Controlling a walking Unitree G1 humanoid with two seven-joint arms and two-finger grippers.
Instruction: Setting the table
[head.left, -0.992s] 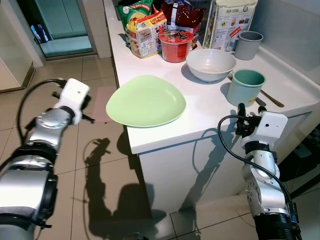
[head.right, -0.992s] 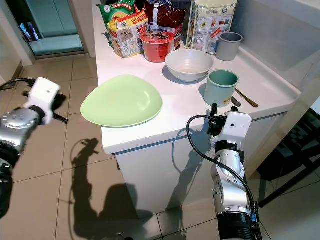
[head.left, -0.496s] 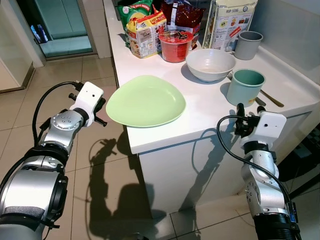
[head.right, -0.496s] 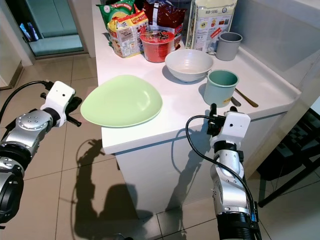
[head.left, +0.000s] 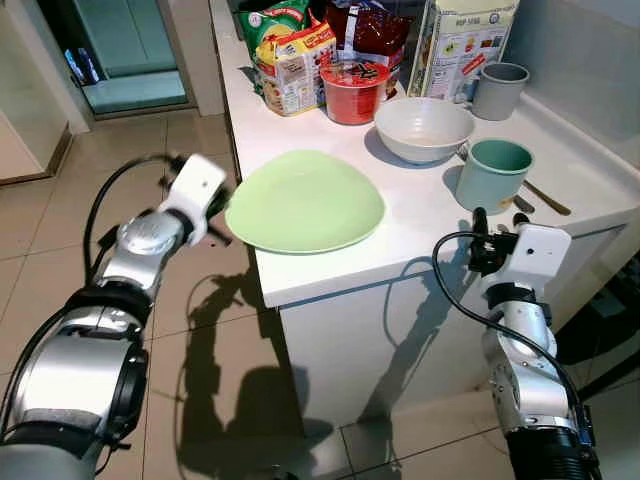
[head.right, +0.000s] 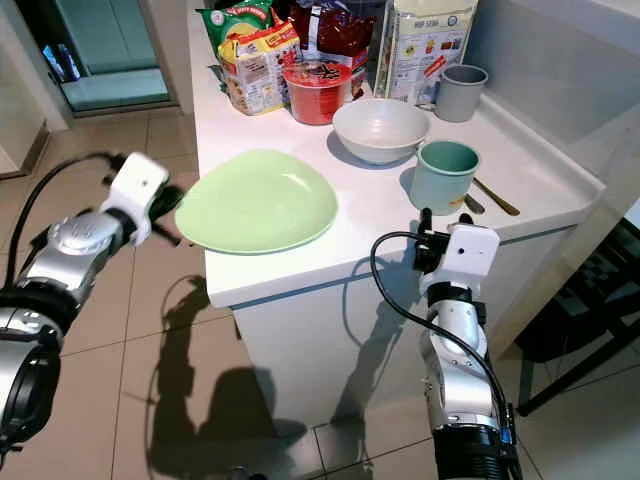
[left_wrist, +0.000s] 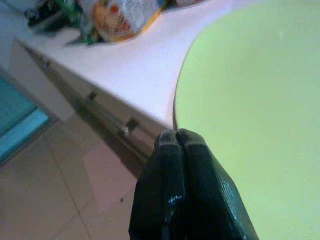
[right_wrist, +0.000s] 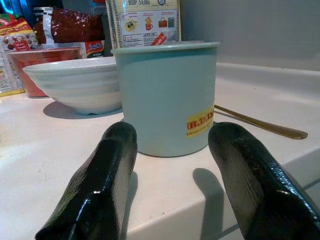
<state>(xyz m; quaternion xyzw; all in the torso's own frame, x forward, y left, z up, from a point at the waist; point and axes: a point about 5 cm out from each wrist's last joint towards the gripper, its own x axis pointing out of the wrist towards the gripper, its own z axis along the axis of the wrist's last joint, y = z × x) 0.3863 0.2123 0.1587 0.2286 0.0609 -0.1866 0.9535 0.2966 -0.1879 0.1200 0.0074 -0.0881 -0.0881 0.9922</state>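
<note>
White counter (head.left: 420, 215) — left gripper (left_wrist: 177, 145), fingers closed, nudges the overhanging green plate (head.left: 305, 202); a misjudged shove could tip it off — right gripper (right_wrist: 170, 150) gapes before the teal cup (right_wrist: 165, 95).

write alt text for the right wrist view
The right gripper is open, its two black fingers pointing at a teal cup on the white counter. A white bowl sits beyond.

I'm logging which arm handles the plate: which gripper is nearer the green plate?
Left. The left gripper, fingers shut, is at the rim of the green plate on its floor side. The right gripper is open, facing the teal cup, away from the plate.
</note>
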